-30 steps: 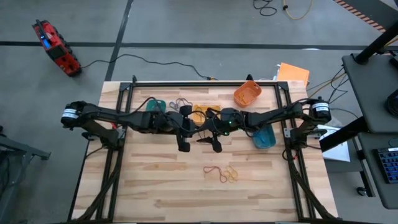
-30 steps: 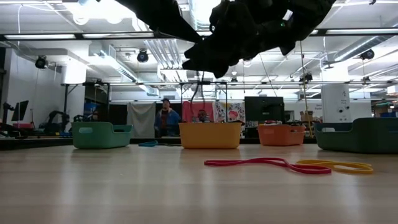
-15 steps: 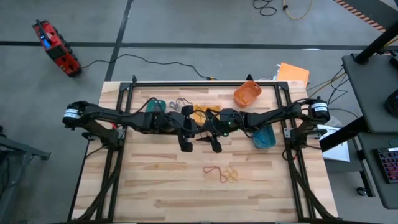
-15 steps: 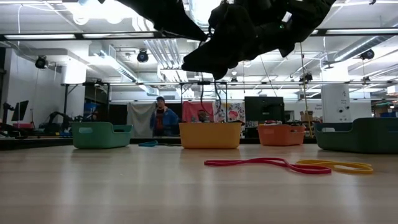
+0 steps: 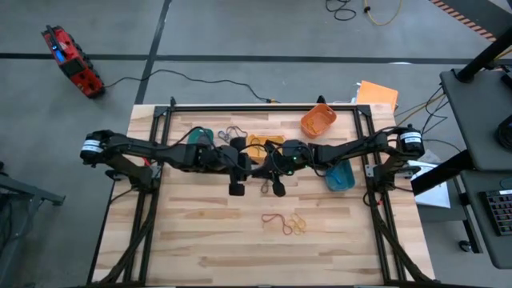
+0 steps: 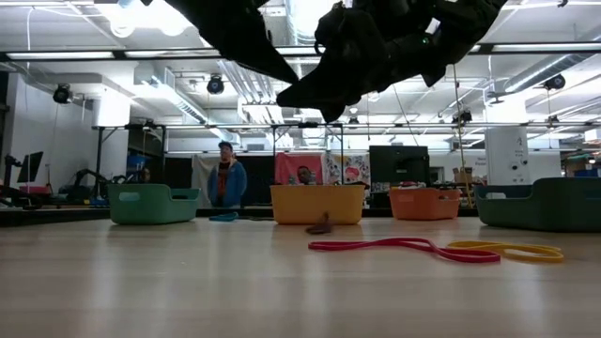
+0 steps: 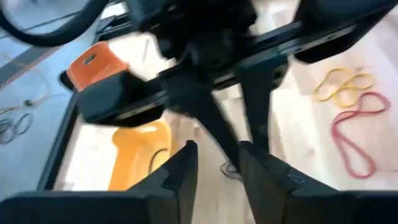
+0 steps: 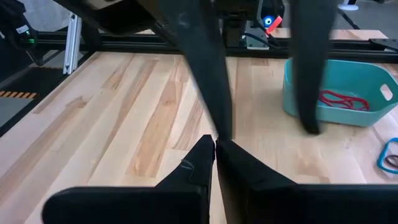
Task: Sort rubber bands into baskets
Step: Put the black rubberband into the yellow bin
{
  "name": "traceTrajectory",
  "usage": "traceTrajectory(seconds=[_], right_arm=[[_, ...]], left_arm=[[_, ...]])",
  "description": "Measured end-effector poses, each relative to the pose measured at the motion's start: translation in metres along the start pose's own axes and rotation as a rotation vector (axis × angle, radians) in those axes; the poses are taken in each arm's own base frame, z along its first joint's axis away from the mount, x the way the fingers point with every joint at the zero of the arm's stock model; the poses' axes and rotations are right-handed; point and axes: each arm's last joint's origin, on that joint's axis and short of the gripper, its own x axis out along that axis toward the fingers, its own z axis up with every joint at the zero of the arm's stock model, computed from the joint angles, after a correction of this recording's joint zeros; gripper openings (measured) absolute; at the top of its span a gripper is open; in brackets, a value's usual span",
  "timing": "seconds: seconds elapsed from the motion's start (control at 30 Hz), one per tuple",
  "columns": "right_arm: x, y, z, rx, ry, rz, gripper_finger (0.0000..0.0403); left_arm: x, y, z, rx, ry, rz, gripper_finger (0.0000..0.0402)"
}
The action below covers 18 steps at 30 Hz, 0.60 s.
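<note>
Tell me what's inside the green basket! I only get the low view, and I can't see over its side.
Observer: The right wrist view looks down into the teal-green basket. Red rubber bands lie in it.
Operator: Is the right gripper holding one?
Observer: The right gripper is shut, and I see no band in it.
Operator: Where's the orange basket really?
Observer: From above, the orange basket sits askew by the table's far edge.

The wooden table (image 5: 200,232) bore four baskets; the yellow basket (image 6: 316,203) stood mid-row; red (image 6: 376,245) and yellow bands (image 6: 507,251) lay nearer the camera than it.
</note>
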Motion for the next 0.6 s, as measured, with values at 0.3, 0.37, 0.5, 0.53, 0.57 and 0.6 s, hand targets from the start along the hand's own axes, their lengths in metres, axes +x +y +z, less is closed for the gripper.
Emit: traceTrajectory(seconds=[0.3,0.37,0.5,0.53,0.57,0.6], right_arm=[[-0.002,0.001,-0.021,0.014,0.212,0.007,0.0013],[-0.001,0.001,-0.029,0.032,0.279,-0.011,0.0013],[0.004,0.004,-0.044,0.025,0.371,-0.012,0.0014],[0.005,0.006,-0.046,0.017,0.385,-0.003,0.0016],[0.007,0.008,-0.050,0.011,0.402,0.007,0.0021],[0.009,0.009,-0.053,0.010,0.413,0.012,0.0028]], left_arm=[[-0.007,0.002,-0.011,-0.017,0.131,0.061,0.0139],[-0.008,0.001,-0.014,-0.029,0.164,0.056,0.0140],[-0.008,0.000,-0.018,-0.060,0.198,0.052,0.0137],[-0.008,0.000,-0.018,-0.064,0.201,0.051,0.0137],[-0.008,-0.001,-0.019,-0.066,0.204,0.047,0.0137],[-0.008,-0.001,-0.019,-0.066,0.206,0.039,0.0137]])
